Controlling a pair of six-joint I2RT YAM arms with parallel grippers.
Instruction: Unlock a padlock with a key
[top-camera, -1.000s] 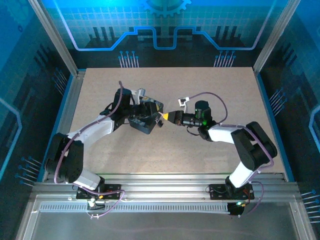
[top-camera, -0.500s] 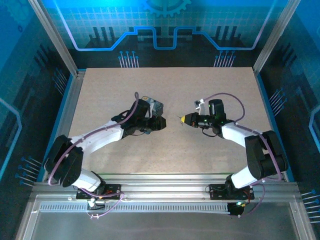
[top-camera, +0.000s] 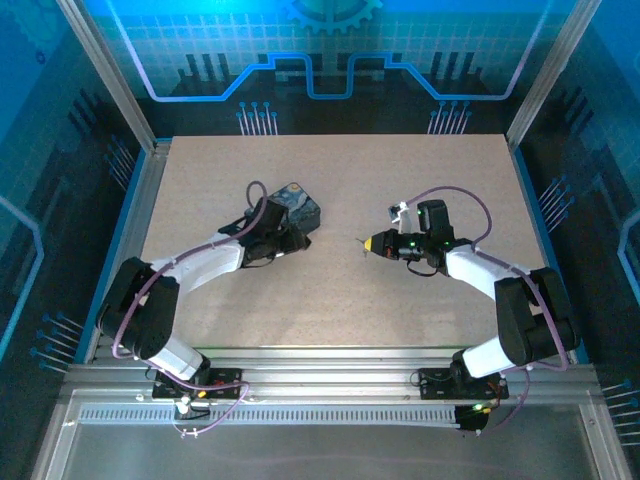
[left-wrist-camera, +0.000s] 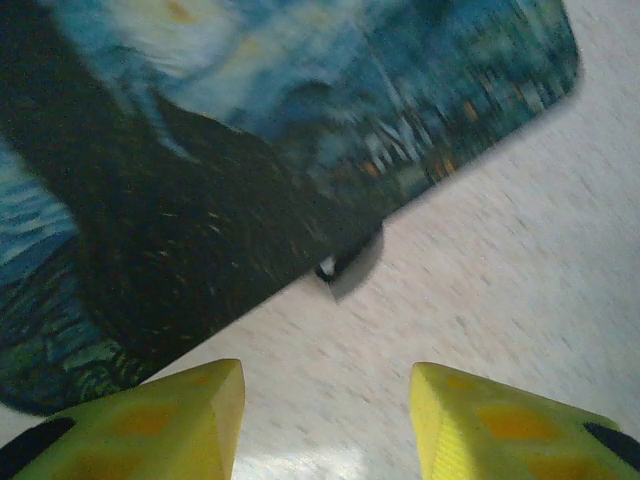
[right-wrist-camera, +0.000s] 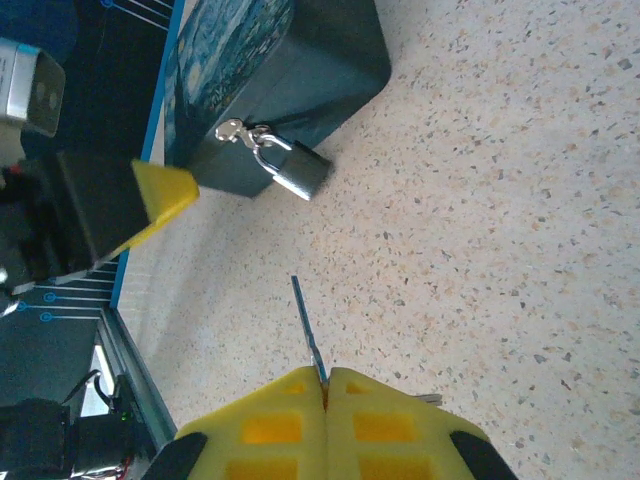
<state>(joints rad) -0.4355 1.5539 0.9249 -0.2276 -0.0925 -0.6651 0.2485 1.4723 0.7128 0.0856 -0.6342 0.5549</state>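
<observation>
Right hand (right-wrist-camera: 325, 378) is pinched shut on the thin silvery metal key (right-wrist-camera: 306, 330). I see only its blade; the bow is buried between the pads. The small dark padlock with thin shackle (right-wrist-camera: 297, 171) hangs from the latch of the dark blue swirl-patterned box (right-wrist-camera: 300, 60) on the speckled tabletop (right-wrist-camera: 500, 200). Left hand (left-wrist-camera: 325, 375) is half-spread and empty, just beside the box. In its own view the padlock is nearly hidden.

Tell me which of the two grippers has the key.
The right gripper: it is pinched shut on the key, whose blade points toward the padlock. The left gripper stands open beside the box, gripping nothing.
</observation>
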